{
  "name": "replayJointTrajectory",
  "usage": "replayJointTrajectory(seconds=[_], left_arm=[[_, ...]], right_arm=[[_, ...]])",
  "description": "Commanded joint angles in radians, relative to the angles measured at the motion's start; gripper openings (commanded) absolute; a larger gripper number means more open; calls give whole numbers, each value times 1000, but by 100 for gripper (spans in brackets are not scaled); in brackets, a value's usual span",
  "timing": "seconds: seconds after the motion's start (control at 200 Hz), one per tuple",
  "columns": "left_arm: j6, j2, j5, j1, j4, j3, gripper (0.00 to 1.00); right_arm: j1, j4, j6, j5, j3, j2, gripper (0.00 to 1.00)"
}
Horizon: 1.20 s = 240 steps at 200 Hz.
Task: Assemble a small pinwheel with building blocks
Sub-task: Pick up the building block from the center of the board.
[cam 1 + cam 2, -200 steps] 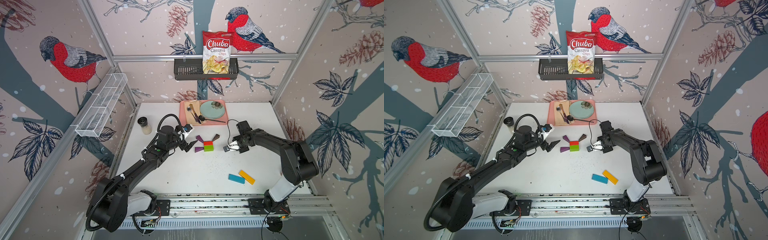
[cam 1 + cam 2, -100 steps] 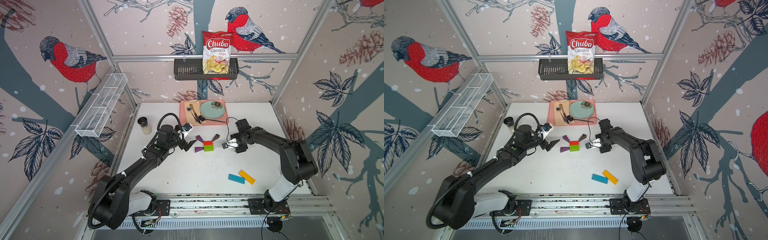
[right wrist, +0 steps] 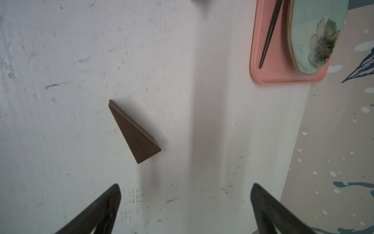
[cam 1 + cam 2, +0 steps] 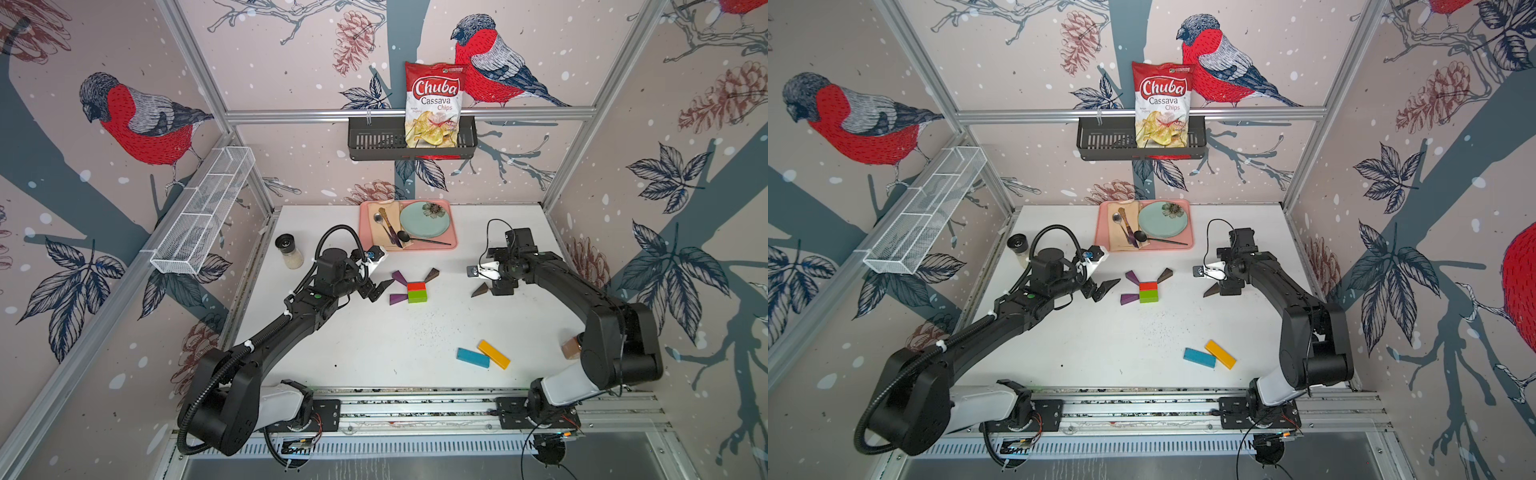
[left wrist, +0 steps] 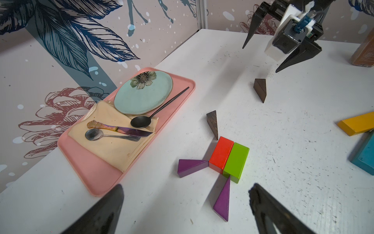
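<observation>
Right gripper (image 3: 185, 185): fingers spread wide, nothing between them. The loose brown wedge (image 3: 134, 133) lies on the table (image 3: 60, 60) ahead of the fingertips, nearer one finger, touching neither.

Left gripper (image 5: 186, 185): fingers spread wide, empty. Ahead of its fingertips the red brick (image 5: 221, 154) and green brick (image 5: 235, 160) lie touching side by side. Two purple wedges (image 5: 191, 167) and a second brown wedge (image 5: 212, 123) point at their corners.

The blue bar (image 4: 473, 358) and yellow bar (image 4: 493, 354) lie well apart from both grippers.

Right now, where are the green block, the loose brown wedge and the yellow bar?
green block (image 4: 417, 296), in a top view, top face.
loose brown wedge (image 3: 134, 132), right wrist view, broad face.
yellow bar (image 4: 1220, 354), in a top view, middle of its top.
</observation>
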Motion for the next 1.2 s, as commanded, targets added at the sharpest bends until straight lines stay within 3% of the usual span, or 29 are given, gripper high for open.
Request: replayJointTrajectory(seconds=[0.0,0.14,0.235,0.36,0.785,1.196], left_arm=[[29,6,28,2,-32,28,96],[42,-3,17,2,-59,38,96],[42,-17,14,2,-62,27,96],[27,-31,14,2,-55,8,95],[7,-66,3,2,-48,-22,96],[13,-58,2,2,-51,-19,95]], right_arm=[[0,-8,6,-3,-47,-7,100],[5,-1,-28,22,-97,-11,78],[-3,40,-31,12,-114,-12,73],[-6,125,-1,17,-121,7,57],[-14,70,-42,-80,-60,89,48],[-4,38,-56,-73,-49,121,37]])
